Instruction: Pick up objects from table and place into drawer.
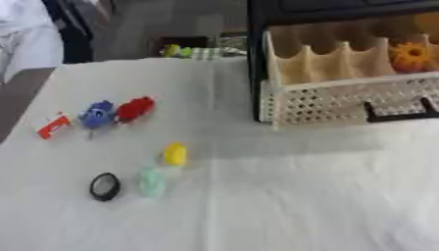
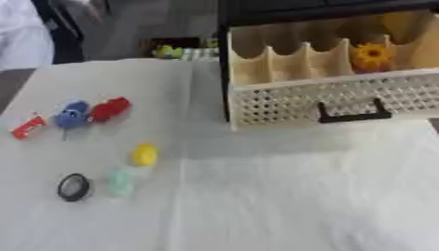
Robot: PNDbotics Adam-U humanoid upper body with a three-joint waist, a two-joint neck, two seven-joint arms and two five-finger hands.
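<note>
Small objects lie on the left of the white-covered table (image 1: 283, 196): an orange-red piece (image 1: 53, 126), a blue toy (image 1: 97, 114), a red toy (image 1: 135, 108), a yellow object (image 1: 175, 154), a pale green object (image 1: 152, 181) and a black-rimmed round object (image 1: 105, 186). The cream perforated drawer (image 2: 334, 98) stands pulled out at the upper right, with a black handle (image 2: 353, 116). An orange flower-like object (image 2: 371, 55) sits in one of its compartments. Neither hand shows in either view.
The drawer belongs to a black cabinet (image 1: 343, 7) at the back right. Beyond the table's far edge lie a yellow-green item and a checked cloth (image 1: 193, 52). White fabric (image 1: 26, 39) shows at the upper left.
</note>
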